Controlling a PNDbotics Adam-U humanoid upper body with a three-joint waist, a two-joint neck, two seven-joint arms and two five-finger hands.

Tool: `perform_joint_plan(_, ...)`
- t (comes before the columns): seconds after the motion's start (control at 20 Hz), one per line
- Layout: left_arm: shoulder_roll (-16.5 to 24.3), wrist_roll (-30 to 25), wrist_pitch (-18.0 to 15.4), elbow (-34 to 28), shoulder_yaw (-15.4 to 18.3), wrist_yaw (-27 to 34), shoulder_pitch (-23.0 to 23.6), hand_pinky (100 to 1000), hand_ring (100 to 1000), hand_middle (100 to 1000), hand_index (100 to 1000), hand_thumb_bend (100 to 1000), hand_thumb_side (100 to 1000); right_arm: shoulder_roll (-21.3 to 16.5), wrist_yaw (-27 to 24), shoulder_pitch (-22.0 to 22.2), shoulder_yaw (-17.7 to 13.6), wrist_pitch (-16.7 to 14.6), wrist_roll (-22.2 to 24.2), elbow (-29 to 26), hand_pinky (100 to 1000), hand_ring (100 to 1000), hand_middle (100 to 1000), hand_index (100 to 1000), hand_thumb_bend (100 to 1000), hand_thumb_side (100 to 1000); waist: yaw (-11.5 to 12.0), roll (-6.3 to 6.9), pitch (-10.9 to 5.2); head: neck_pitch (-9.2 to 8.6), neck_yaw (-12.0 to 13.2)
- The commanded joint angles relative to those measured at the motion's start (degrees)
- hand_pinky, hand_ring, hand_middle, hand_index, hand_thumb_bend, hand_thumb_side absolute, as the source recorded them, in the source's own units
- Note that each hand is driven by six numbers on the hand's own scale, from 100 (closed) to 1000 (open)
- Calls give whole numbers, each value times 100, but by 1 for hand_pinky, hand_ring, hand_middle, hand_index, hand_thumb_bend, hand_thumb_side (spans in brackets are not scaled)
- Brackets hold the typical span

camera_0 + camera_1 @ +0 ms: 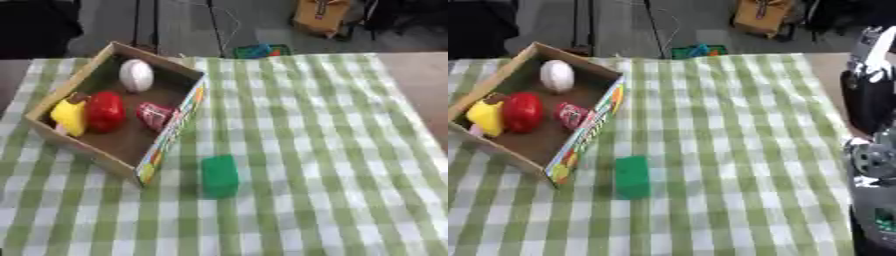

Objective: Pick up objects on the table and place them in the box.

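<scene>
A green block (220, 175) lies on the checked cloth, just right of the box's near corner. The open cardboard box (171, 131) sits at the left, turned at an angle. Inside it are a white egg-shaped thing (136, 75), a red pepper-like thing (105, 110), a yellow thing (69, 116) and a small red and white packet (155, 115). My right arm (871, 100) rises along the right edge of the right eye view, black with silver joints, well away from the block. Its hand end (873, 44) shows at the top, too unclear to read. No left hand shows.
The green and white checked cloth (315, 150) covers the table. Beyond the far edge, on the floor, stand a brown bag (320, 16) and a green and blue thing (260, 50). Dark stand legs rise behind the box.
</scene>
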Motion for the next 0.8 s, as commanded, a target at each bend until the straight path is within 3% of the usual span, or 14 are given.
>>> perform_joint_plan(0.05, 119, -48, 14, -81, 4, -31, -19, 725, 621, 716, 759, 100, 1000, -548, -171, -470, 233, 214, 887, -133, 677, 794, 881, 964, 193, 965, 15, -7, -173, 65, -39)
perform_joint_plan(0.15, 123, -58, 27, -81, -9, -33, 2, 725, 620, 715, 758, 100, 1000, -768, -196, -804, 413, 274, 1379, -76, 724, 818, 894, 954, 228, 971, 54, -29, -216, 110, -74)
perform_joint_plan(0.25, 123, -75, 47, -81, -30, -29, 31, 725, 620, 715, 757, 100, 1000, -1047, -193, -1413, 751, 366, 2367, 91, 762, 838, 900, 951, 245, 972, 102, -50, -267, 168, -116)
perform_joint_plan(0.4, 123, -103, 65, -81, -53, -26, 57, 725, 620, 714, 757, 100, 1000, -1196, -88, -2173, 1137, 265, 3659, 372, 810, 866, 914, 958, 254, 979, 129, -65, -320, 231, -156)
perform_joint_plan(0.6, 113, -137, 88, -81, -81, -21, 82, 725, 620, 714, 756, 100, 1000, -1079, 79, -2887, 1509, -91, 4825, 938, 880, 904, 935, 971, 271, 982, 152, -79, -366, 283, -201)
perform_joint_plan(0.65, 111, -145, 94, -81, -89, -17, 87, 725, 619, 713, 755, 100, 1000, -1020, 110, -3041, 1578, -187, 5034, 1132, 904, 920, 937, 977, 264, 947, 161, -81, -377, 294, -214)
perform_joint_plan(0.8, 107, -177, 119, -81, -114, -2, 106, 725, 619, 713, 754, 100, 1000, -783, 257, -3541, 1752, -441, 5582, 1950, 924, 933, 948, 979, 276, 990, 201, -83, -415, 333, -270)
